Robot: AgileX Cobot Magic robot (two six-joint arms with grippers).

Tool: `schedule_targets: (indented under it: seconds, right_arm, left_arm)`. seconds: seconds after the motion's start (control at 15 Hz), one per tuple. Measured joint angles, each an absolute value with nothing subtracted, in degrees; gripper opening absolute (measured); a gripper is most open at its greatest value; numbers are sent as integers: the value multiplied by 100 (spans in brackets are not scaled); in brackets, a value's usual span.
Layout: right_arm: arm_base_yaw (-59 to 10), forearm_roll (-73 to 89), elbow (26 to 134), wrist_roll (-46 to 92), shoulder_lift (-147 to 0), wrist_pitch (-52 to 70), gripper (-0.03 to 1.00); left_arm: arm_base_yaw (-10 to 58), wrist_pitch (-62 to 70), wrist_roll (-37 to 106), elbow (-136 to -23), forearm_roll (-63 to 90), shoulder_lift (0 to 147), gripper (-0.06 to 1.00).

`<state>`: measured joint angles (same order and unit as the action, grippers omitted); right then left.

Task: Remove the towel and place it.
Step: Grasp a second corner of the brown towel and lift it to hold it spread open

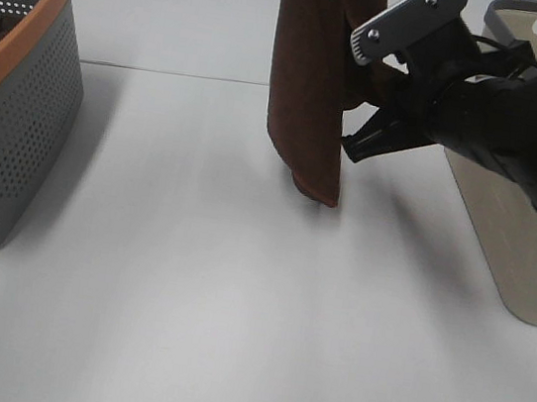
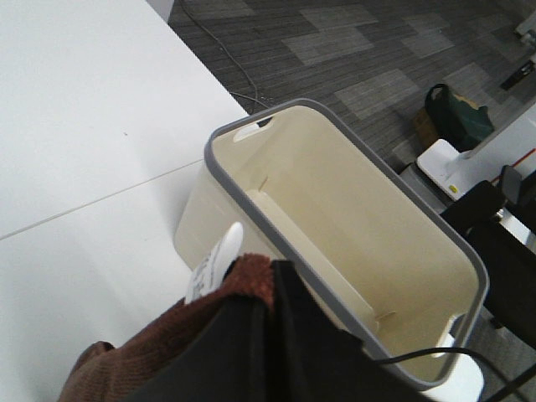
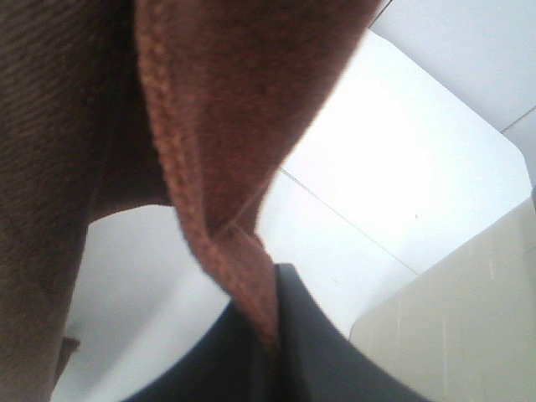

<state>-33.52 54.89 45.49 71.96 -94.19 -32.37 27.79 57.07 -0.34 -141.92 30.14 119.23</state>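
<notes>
White table (image 1: 187, 280), plain matte top, thin seam line (image 1: 167, 72) across the far part. Two baskets stand on it, well apart. Grey perforated basket (image 1: 9, 125) with orange rim at the left. Beige basket (image 1: 531, 258) with grey rim at the right, upright, close to the table's edge in the left wrist view.
</notes>
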Motion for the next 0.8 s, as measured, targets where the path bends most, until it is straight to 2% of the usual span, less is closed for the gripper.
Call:
schedule_targets:
  seconds: [0.27, 0.4, 0.8]
  right_arm:
    - [-3352, 5959, 4589, 7196, -8634, -1965, 0]
    - [-3352, 6595, 4595, 7196, -8193, -1192, 0]
    - [-3346, 7345, 4595, 7196, -7380, -773, 0]
  left_arm:
    - [2292, 5919, -275, -14192, 2825, 11923, 0]
    - [2063, 6549, -304, -14192, 2544, 11923, 0]
    - [1954, 6956, -441, -14192, 1902, 11923, 0]
